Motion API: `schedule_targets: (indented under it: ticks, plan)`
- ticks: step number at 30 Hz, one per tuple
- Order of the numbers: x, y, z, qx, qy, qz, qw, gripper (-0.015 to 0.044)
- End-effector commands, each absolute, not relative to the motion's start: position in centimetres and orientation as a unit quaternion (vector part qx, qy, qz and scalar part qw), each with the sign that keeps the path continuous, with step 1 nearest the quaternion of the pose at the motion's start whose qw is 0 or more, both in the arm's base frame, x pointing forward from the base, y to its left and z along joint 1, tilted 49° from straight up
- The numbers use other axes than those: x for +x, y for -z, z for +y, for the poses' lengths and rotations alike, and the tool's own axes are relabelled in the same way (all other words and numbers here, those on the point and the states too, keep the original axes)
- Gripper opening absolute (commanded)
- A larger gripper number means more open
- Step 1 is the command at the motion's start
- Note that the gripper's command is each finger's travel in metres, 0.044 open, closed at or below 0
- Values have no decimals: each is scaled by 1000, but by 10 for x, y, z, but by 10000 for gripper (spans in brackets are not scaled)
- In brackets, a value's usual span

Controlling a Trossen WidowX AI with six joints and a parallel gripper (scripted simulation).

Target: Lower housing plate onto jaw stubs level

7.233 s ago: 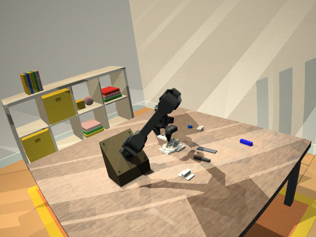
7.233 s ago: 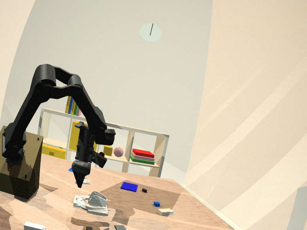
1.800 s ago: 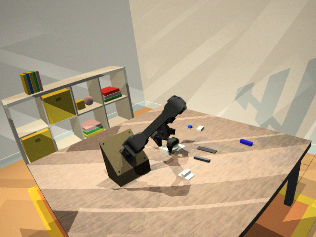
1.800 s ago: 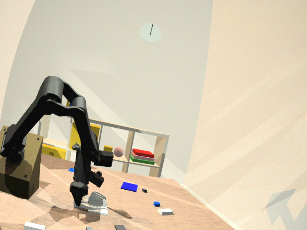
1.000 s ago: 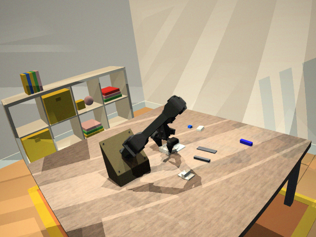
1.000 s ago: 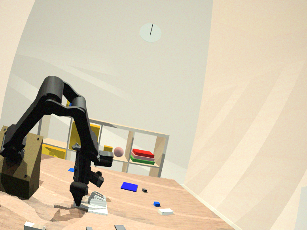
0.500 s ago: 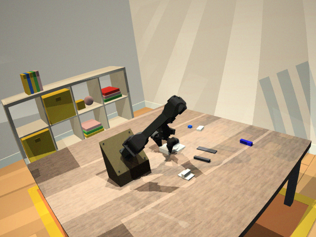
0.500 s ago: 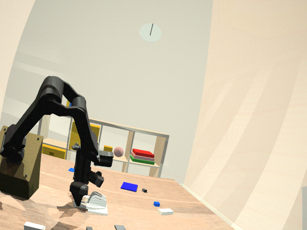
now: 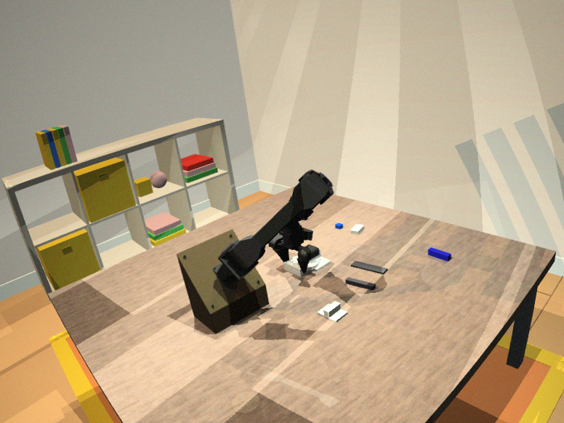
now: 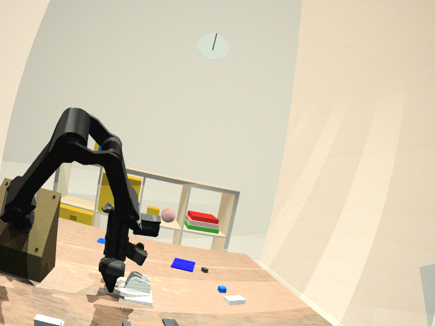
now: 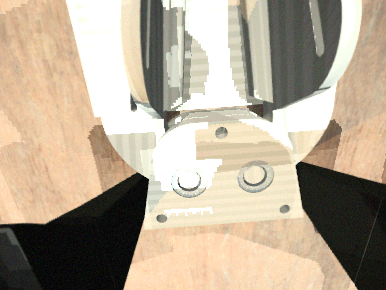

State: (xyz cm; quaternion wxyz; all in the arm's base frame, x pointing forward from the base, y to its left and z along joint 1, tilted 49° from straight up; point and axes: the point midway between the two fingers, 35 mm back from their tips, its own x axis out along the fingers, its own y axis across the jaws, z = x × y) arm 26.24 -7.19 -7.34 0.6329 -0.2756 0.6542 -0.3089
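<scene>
The pale housing plate (image 11: 223, 197) lies between my fingers in the wrist view, its rounded end toward the jaws. A round pin or stub end shows in each of its two ringed holes. My gripper (image 9: 295, 266) (image 11: 216, 172) is shut on the plate, one dark fingertip against each side edge. The left jaw (image 11: 156, 60) and right jaw (image 11: 306, 60) stand side by side beyond the plate, with a gap between them. The white base (image 11: 92, 60) under them rests on the table. How closely the plate seats underneath is hidden.
Two dark bars (image 9: 368, 267) (image 9: 360, 283) and a white stepped piece (image 9: 332, 311) lie near the assembly. Farther off are a blue bar (image 9: 439, 254), a small blue block (image 9: 339, 225) (image 10: 222, 289), a white block (image 9: 357, 229) (image 10: 234, 299) and a flat blue piece (image 10: 183, 264).
</scene>
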Motion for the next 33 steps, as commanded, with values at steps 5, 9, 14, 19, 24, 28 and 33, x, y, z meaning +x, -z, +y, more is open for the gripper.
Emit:
schedule_targets:
  ticks: [5,9,14,19,24,28,33]
  plan:
    - [263,74,-72,-276,309,654,633,351]
    - [263,74,-72,-276,309,654,633,351]
    - [262,73,-72,-276,309,654,633,430]
    - [262,73,-72,-276,309,654,633,440]
    - [262,73,-72,-276,309,654,633,440]
    - [262,73,-72,-276,309,654,633,440]
    - [266,61,-55,-274,307,654,634,440]
